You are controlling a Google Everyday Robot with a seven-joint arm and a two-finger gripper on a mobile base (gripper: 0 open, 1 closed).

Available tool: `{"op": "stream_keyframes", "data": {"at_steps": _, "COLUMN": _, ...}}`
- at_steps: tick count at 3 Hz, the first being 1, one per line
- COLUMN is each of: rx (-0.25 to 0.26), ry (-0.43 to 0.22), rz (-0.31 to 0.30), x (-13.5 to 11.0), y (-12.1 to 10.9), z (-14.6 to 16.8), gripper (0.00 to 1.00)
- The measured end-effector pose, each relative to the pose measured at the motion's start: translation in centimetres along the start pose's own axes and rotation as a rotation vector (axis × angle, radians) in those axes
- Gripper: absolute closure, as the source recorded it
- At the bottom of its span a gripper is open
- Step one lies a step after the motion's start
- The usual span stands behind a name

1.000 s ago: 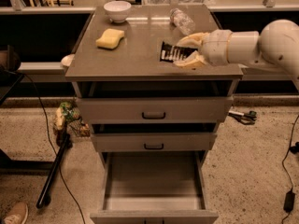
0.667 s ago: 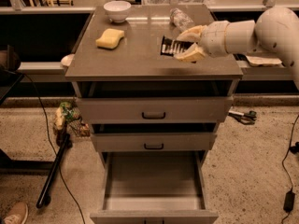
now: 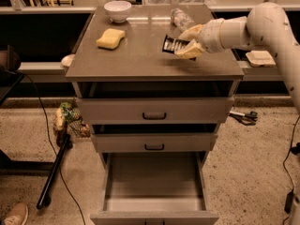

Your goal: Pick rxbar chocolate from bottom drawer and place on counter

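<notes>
Right over the counter [image 3: 136, 55], the gripper [image 3: 184, 43] clamps the rxbar chocolate [image 3: 171, 44], whose black end juts leftward.

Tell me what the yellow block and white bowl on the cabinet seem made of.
Yellow block: probably foam sponge, matte, rounded edges. White bowl: likely glazed ceramic, smooth sheen. The hand, over the right side of the glossy grey counter, grips a black-wrapped snack bar.

White bowl [image 3: 117, 9] rear-left – yellow sponge [image 3: 110, 38] just before it – clear bottle [image 3: 180, 18].
</notes>
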State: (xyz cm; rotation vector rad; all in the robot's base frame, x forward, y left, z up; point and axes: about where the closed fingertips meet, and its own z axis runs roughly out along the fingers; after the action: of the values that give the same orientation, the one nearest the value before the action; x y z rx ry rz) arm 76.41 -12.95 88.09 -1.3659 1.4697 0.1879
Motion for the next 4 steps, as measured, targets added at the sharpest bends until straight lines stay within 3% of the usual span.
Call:
{"op": "stream_keyframes", "data": {"at_steps": 2, "rx": 0.023, "ry": 0.005, "rz": 0.056, "x": 2.6, "y": -2.9, "z": 2.8, "gripper": 0.38}}
{"op": "stream_keyframes", "data": {"at_steps": 3, "rx": 0.005, "ry": -0.046, "rz": 0.049, "x": 1.7, "y": -3.6, "z": 4.5, "gripper": 0.15}}
{"op": "stream_keyframes", "data": {"at_steps": 4, "rx": -0.012, "ry": -0.081, "rz": 0.033, "x": 0.4, "y": -3.9, "z": 5.3, "gripper": 0.0}}
